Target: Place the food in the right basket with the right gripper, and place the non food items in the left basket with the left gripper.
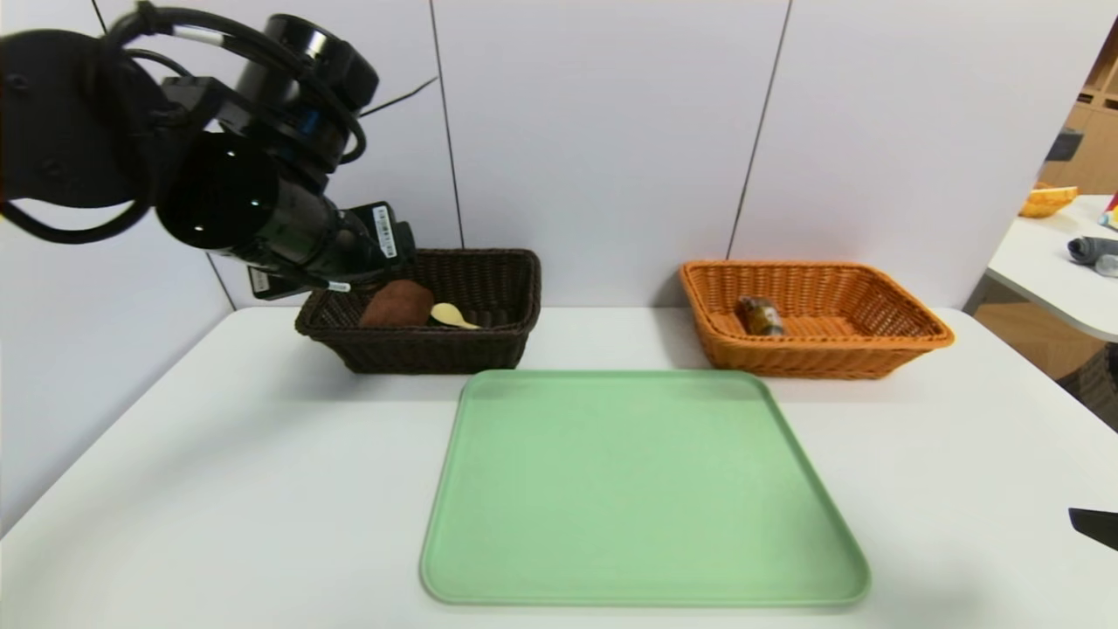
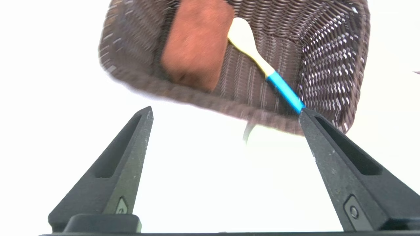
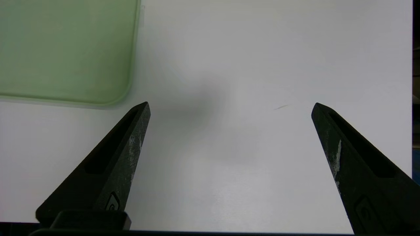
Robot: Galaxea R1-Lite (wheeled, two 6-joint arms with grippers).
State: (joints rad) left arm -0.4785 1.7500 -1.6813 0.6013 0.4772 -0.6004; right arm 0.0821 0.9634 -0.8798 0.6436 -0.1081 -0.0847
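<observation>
In left basket | spoon diagonal, blue handle toward left end effector | both end effectors released

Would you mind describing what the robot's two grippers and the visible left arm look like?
Left gripper: two matte black, pointed wedge fingers, each with a long slot and a small emblem near the base. Right gripper: the same black slotted wedges, with whitish scuffs on the inner edges. In the head view, the left arm is glossy black and cylindrical, with looping black cables, a blue ring and white barcode labels.
</observation>
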